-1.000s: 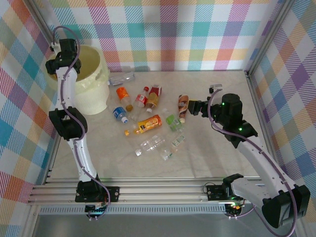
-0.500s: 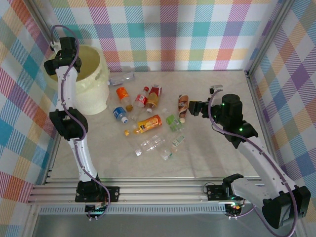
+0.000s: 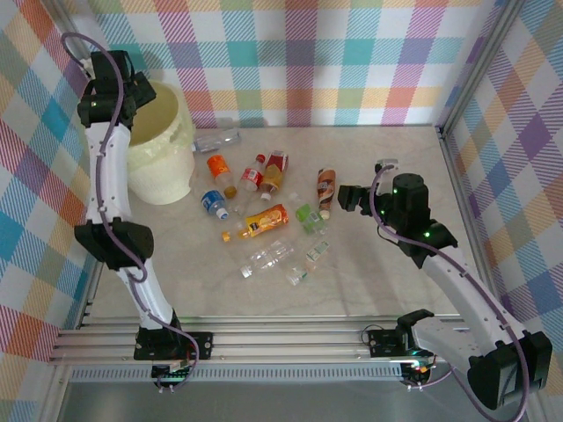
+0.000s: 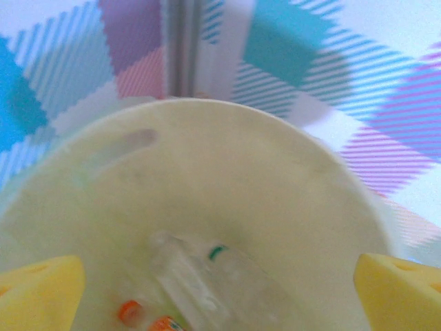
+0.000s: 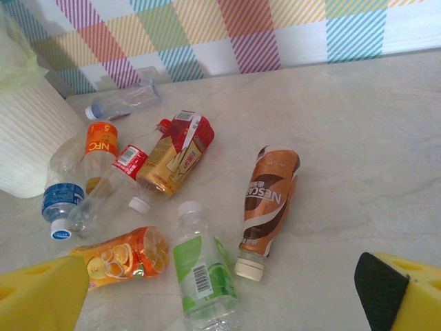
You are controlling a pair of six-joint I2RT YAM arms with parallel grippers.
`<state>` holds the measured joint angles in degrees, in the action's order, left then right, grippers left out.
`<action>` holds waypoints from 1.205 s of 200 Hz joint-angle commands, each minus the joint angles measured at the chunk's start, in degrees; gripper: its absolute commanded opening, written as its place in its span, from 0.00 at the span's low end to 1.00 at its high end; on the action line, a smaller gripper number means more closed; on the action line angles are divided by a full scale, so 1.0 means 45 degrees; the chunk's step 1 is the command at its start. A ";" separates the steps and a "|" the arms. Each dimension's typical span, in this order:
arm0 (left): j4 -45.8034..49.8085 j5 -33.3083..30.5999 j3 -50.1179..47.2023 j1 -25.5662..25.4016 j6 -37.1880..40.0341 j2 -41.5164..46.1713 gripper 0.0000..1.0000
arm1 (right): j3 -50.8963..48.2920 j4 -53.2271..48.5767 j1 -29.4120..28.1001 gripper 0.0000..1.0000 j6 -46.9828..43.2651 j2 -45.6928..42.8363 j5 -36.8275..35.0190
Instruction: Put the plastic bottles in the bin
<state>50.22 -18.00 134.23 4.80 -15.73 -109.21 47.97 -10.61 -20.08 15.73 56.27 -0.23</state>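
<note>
1. My left fingers (image 4: 43, 293) stand wide apart with nothing between them. They hang over the mouth of the bin (image 4: 324, 179), looking at a slant into it. A clear bottle (image 4: 200, 283) lies on the bin's floor, with an orange cap (image 4: 129, 312) just beside it.

2. My right fingers (image 5: 41, 296) are also spread wide and hold nothing. They hover above the desk (image 5: 344, 124), near the loose bottles.

3. Closest under my right fingers lie a brown-labelled bottle (image 5: 267, 203), a green-labelled bottle (image 5: 203, 276) and an orange bottle (image 5: 120, 255), all on their sides.

4. Farther out lie a crushed red-and-gold bottle (image 5: 176, 155), a red-labelled bottle (image 5: 114, 183), an orange-labelled bottle (image 5: 96, 141) and a blue-labelled bottle (image 5: 58, 200).

5. A clear bottle with a blue cap (image 5: 127, 100) lies near the checked wall (image 5: 275, 34).

6. In the top view, two more clear bottles (image 3: 266, 258) lie nearer my bases. The bin stands in the far left corner of the desk.
</note>
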 commanded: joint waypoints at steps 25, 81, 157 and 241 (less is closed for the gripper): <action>-0.2637 0.3864 -0.4355 -0.0700 -0.1184 0.3410 1.00 | -0.0373 0.0203 0.0004 1.00 0.0577 -0.0141 -0.0400; -0.4920 0.7520 -0.9397 -0.2516 -0.0200 0.7264 1.00 | -0.0828 -0.0223 0.0007 1.00 0.1824 -0.0119 -0.1525; -0.4500 0.4936 -1.5630 -0.7474 0.1656 1.0364 1.00 | -0.0898 -0.0403 0.0009 1.00 0.2296 0.0294 -0.1402; -0.3043 0.2181 -1.5673 -1.1851 0.3926 0.5601 0.91 | -0.0676 0.0082 0.0023 1.00 0.2080 0.0798 -0.0494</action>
<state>33.19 -5.10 61.71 -45.43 -2.85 -77.91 43.81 -11.68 -20.05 26.15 59.86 -5.19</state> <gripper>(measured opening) 0.919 0.996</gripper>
